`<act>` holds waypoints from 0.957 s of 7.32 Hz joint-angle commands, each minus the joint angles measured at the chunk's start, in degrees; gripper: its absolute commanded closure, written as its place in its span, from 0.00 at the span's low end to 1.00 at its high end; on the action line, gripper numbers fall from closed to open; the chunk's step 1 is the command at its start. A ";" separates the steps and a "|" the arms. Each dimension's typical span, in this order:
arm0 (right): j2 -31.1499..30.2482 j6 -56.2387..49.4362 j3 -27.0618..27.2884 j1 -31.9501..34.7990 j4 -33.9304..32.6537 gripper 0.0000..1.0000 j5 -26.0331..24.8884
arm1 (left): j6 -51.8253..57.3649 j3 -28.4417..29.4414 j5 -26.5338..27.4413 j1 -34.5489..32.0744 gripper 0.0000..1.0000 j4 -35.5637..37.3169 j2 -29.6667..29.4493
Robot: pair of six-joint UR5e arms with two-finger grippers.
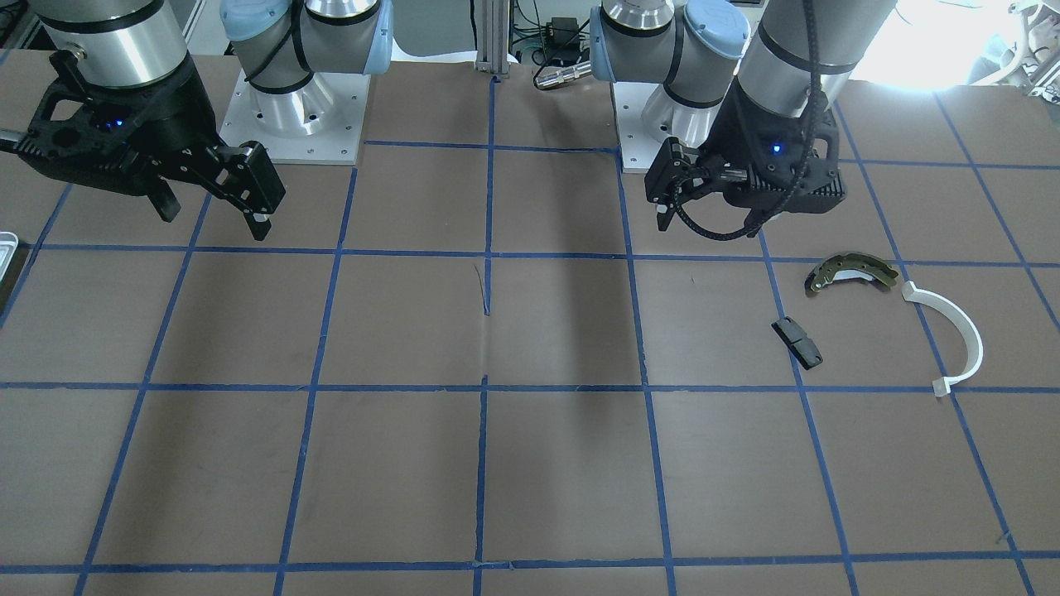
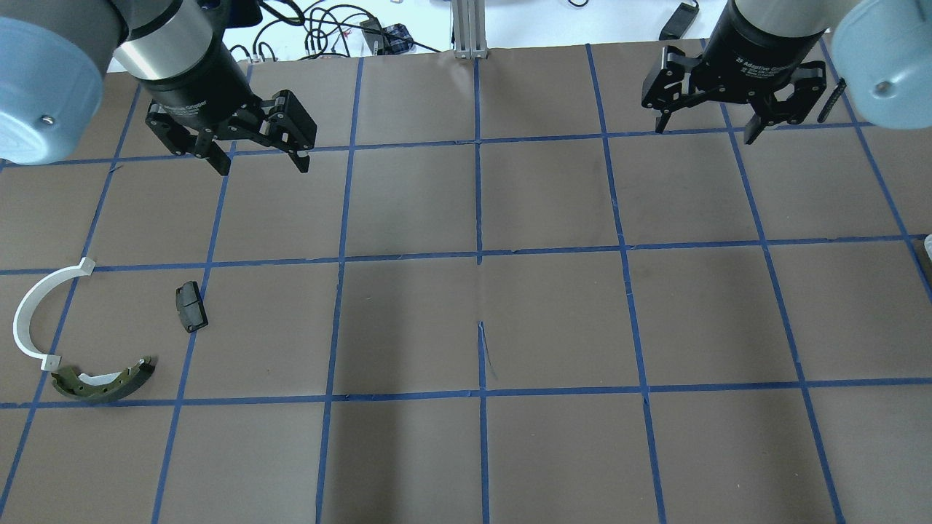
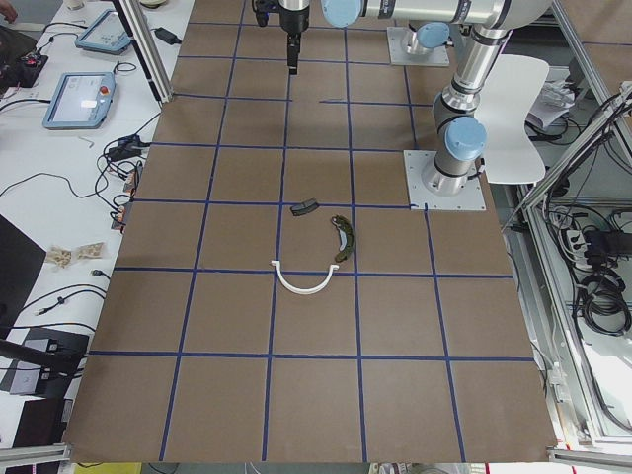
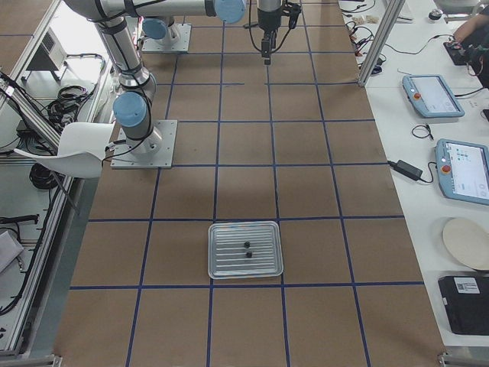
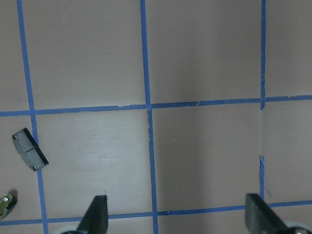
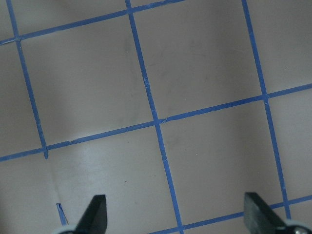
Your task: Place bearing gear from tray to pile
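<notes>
The pale tray (image 4: 263, 267) lies on the brown table near its right end, with two small dark parts (image 4: 247, 245) in it; I cannot tell which is the bearing gear. Only the tray's edge (image 1: 7, 247) shows in the front view. The pile lies at the left end: an olive brake shoe (image 2: 105, 382), a white plastic arc (image 2: 29, 313) and a black block (image 2: 191, 306). My left gripper (image 2: 262, 167) is open and empty, raised nearer the table's middle than the pile. My right gripper (image 2: 705, 134) is open and empty, far from the tray. Both wrist views show spread fingers (image 5: 95, 217) (image 6: 95, 214).
The table is brown with a blue tape grid. The arm bases (image 1: 294, 124) stand on the robot's side. Cables and tablets (image 4: 466, 170) lie on the white bench past the far edge. The black block also shows in the left wrist view (image 5: 29, 148).
</notes>
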 commanded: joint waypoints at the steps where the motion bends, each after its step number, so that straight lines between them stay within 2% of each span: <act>1: 0.10 -0.70 -0.09 0.00 0.07 0.00 -0.10 | 0.00 -0.06 0.11 0.00 0.00 0.00 -0.13; 4: 0.54 -1.05 -0.01 -0.26 0.68 0.00 -0.01 | 0.00 -0.06 0.11 0.00 0.00 0.00 -0.22; 5: 0.63 -5.49 0.26 -1.22 0.94 0.00 -0.88 | 0.00 0.21 0.11 0.00 0.00 -0.09 -0.31; 6: 0.71 -9.19 0.17 -2.19 1.38 0.00 -4.11 | 0.00 0.56 0.11 0.00 0.00 -0.09 -0.48; 7: 0.72 -12.88 0.52 -5.94 2.52 0.00 -4.67 | 0.00 0.56 0.11 0.00 0.00 -0.09 -0.57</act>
